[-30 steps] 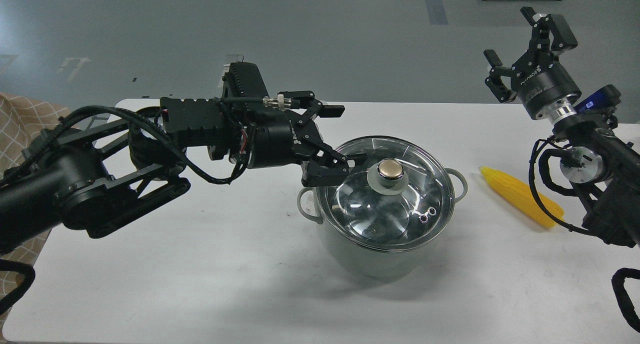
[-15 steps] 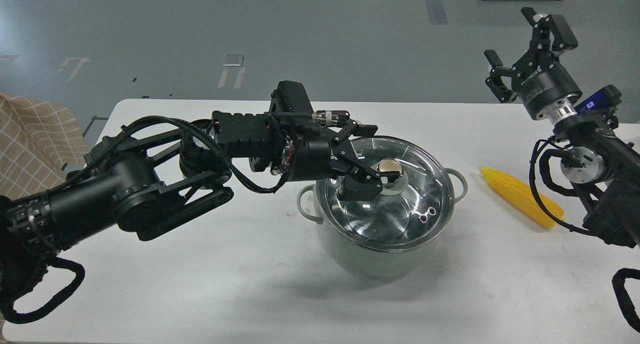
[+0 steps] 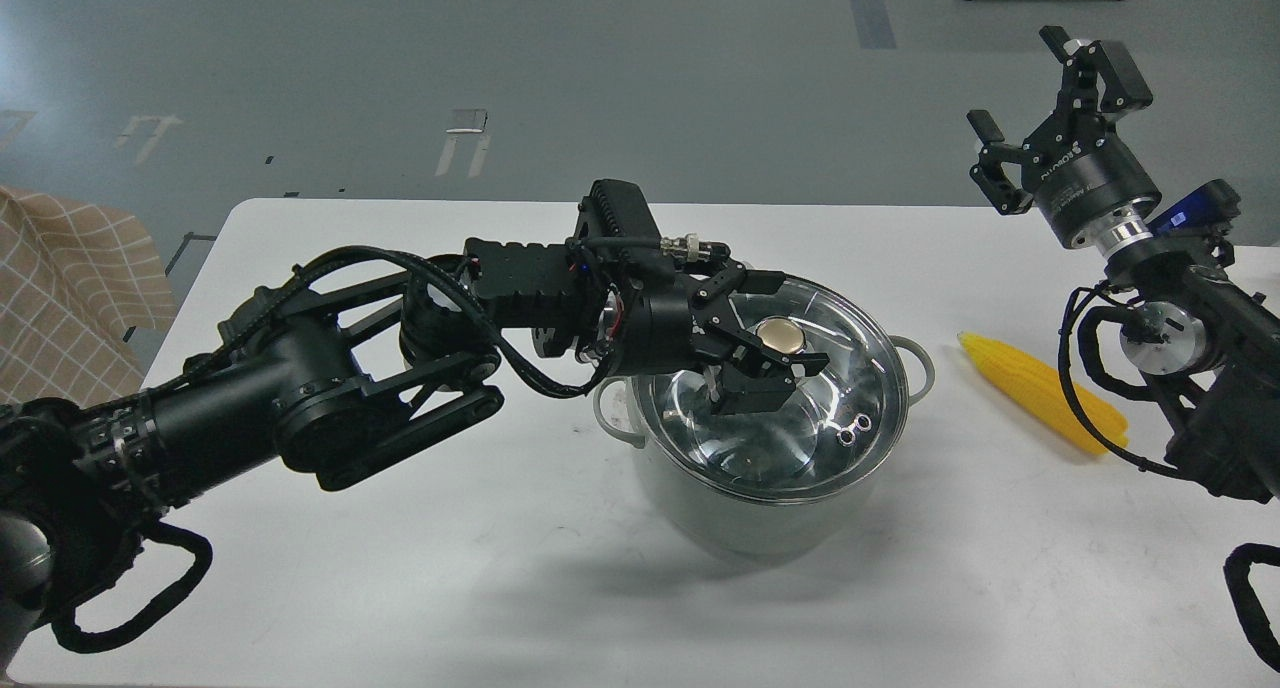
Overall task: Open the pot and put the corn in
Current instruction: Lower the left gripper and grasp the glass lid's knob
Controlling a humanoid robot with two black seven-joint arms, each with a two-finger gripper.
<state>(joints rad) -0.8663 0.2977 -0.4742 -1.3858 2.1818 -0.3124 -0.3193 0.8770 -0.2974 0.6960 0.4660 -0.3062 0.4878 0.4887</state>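
The white table (image 3: 400,588) carries the lidded pot (image 3: 760,508), with the corn (image 3: 1045,393) lying well apart.

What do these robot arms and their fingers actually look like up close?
Both arms are matte black, built of chunky ribbed blocks and round joints, with loose black cables looping along them. The left gripper has two angular black fingers. The right gripper sits on a black cylinder with white lettering, above a shiny silver ring and a blue part.

pot (image 3: 745,513): matt grey-green, shiny steel rim | lid (image 3: 800,418): glossy glass | knob (image 3: 781,336): brass
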